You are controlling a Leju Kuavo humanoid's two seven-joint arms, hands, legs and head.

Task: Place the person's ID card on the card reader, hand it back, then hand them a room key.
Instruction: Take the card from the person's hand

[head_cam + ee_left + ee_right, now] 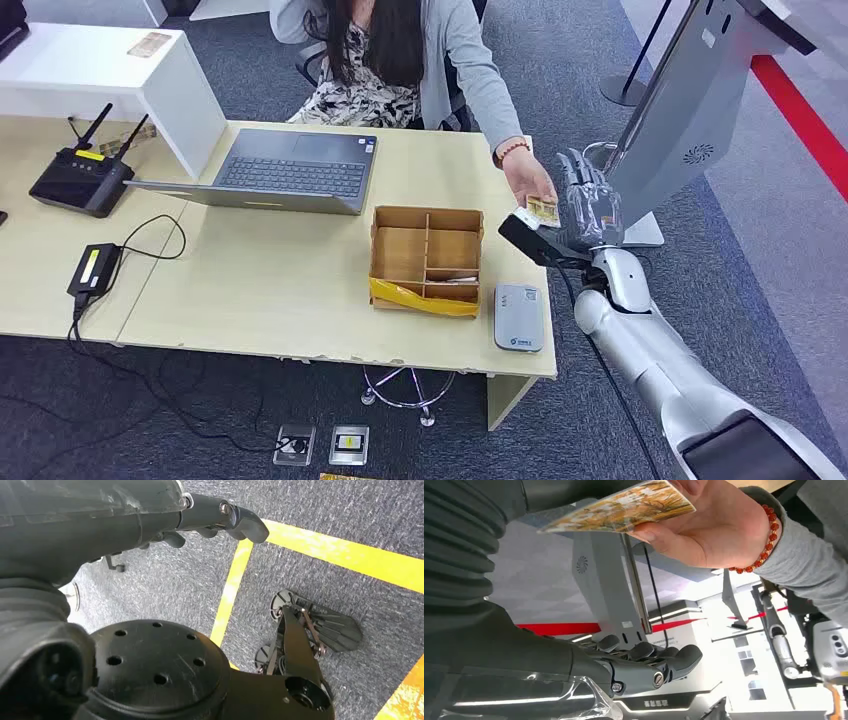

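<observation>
A person's hand (pixel 528 180) holds a patterned ID card (pixel 541 210) out over the table's right edge. The same card (pixel 619 507) is pinched in the person's fingers (pixel 704 530) close to my thumb. My right hand (pixel 590 205) is raised beside the card with its fingers (pixel 649 657) stretched out and close to it, holding nothing. The grey card reader (pixel 518 317) lies flat near the table's front right corner. My left hand (pixel 220 517) hangs over the carpet with nothing in it.
A wooden divided box (pixel 426 258) with a yellow strip stands left of the reader. A laptop (pixel 290 170), a black router (pixel 80 180) and a cabled adapter (pixel 95 268) lie further left. A white kiosk stand (pixel 690 110) rises close behind my right hand.
</observation>
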